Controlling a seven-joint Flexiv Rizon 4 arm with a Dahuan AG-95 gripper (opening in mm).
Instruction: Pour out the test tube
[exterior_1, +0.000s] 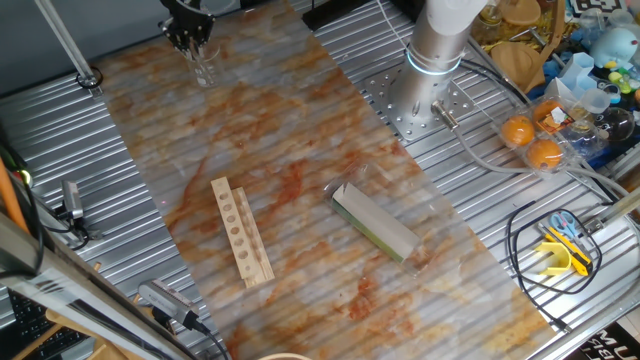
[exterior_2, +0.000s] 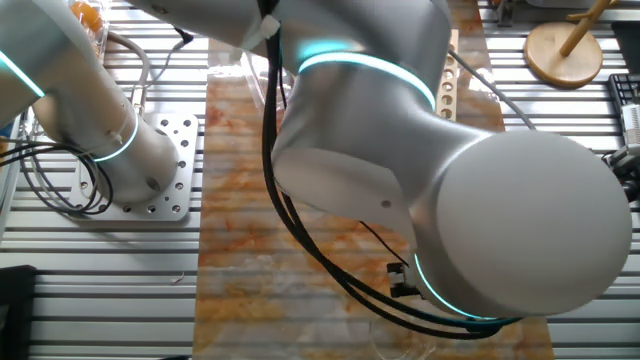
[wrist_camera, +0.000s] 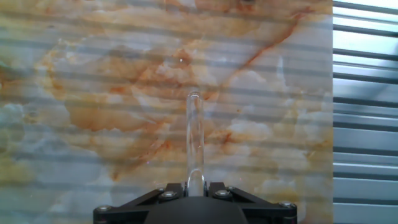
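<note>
One glass test tube (wrist_camera: 194, 140) sits pinched in your tool (wrist_camera: 194, 186), pointing straight out ahead of it over the marbled table (wrist_camera: 93, 93).

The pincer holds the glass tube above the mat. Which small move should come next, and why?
Probably tilt the wrist a bit further so the open end dips: the test tube sits clamped in the pincer over the marble mat. Whether liquid remains, I cannot tell.

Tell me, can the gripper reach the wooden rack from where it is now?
Probably yes. The gripper, shut on the test tube, hangs at the far end of the mat, and the open marbled mat between it and the wooden rack holds nothing in the way.
</note>
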